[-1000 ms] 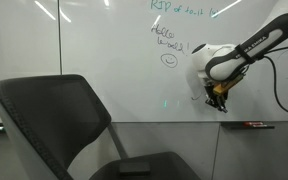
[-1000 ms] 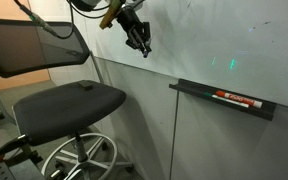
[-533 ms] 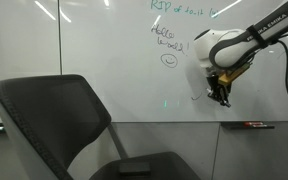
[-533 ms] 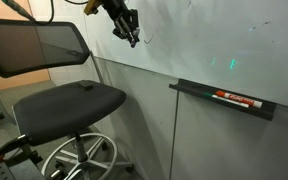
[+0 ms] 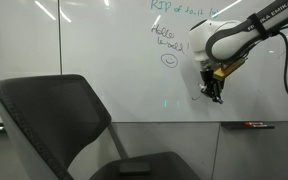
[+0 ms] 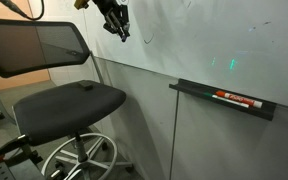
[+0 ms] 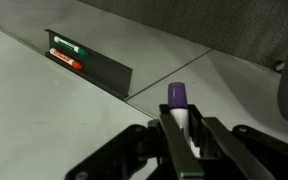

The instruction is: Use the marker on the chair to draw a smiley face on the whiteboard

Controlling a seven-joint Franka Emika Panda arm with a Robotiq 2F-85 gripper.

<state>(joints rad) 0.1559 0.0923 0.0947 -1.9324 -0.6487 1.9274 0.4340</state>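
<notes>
Gripper [image 7: 187,128] clamped narrow on the marker [image 7: 176,96], one dark finger [image 7: 167,140] pressed to each side of the pale barrel. Marker's long axis in line with the fingers, purple end poking out past their tips in the wrist view. Marker therefore off the chair and in the grip.

In an exterior view, gripper [image 5: 213,92] hanging from a white-and-black arm [image 5: 234,40], pointed mostly downward, just in front of the whiteboard [image 5: 104,50]. Seen in an exterior view at the very top edge [image 6: 117,22], angled down and close beside the board [image 6: 214,40]. Marker axis nearer to upright than square to the board, as far as these views allow. Contact between pen tip and board surface: impossible to judge.

Faint short mark [image 5: 195,97] on the board just beside the gripper. Dark handwriting [image 5: 169,38] and a small dark smiley [image 5: 169,60] above and to one side.

Judgement on the coming move: everything hinging on the small gap between tip and board, so probably a tilt or nudge of the tip toward the surface, then travel across bare white.

Tray [image 6: 189,90] fixed under the board, well apart from the gripper, holding a red-and-white marker [image 6: 234,98]. In the wrist view, tray [image 7: 104,72] holding two pens side by side, a green-capped pen [image 7: 66,44] and a red pen [image 7: 66,60].

Chair [image 5: 54,115] [image 6: 44,45] lower down and off to one side, seat bearing a small dark object [image 6: 85,87], too small to name.
</notes>
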